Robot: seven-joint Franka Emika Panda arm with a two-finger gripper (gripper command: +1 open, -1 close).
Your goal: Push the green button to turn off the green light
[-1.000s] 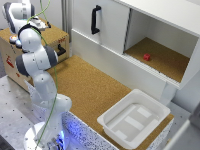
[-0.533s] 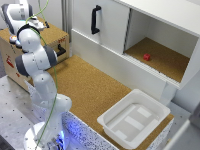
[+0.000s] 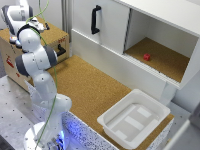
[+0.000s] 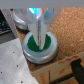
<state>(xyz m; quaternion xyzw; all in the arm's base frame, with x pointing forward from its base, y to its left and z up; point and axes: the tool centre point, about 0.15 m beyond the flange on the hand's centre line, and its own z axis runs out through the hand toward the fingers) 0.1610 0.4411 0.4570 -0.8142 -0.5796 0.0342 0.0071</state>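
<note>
The green button (image 4: pixel 39 43) sits in a round grey housing (image 4: pixel 39 51) on top of a wooden box (image 3: pixel 50 40), directly under the jaws (image 4: pixel 38 31), whose two pale fingers (image 4: pixel 43 29) stand close together, drawn narrow with nothing between them, their tips at or just above the green disc; whether they actually touch it is hard to tell in the blurred wrist view. A second grey housing (image 4: pixel 20 20) lies just beyond the jaws, cut off by the frame and partly hidden behind the fingers, with a bluish glow above it. In the exterior view the button itself is hidden by the arm's wrist, and only the box's top and front with a black handle (image 3: pixel 60 50) show. The white arm (image 3: pixel 37 60) rises from its base on the bench (image 3: pixel 95 90), bends at the elbow and reaches back over the box, wrist pointing down. Well apart from the jaws, toward the exterior view's right, stand a white tray (image 3: pixel 134 120) on the cork-covered bench and a white cabinet (image 3: pixel 115 35) whose open compartment holds a small red block (image 3: pixel 146 57).
</note>
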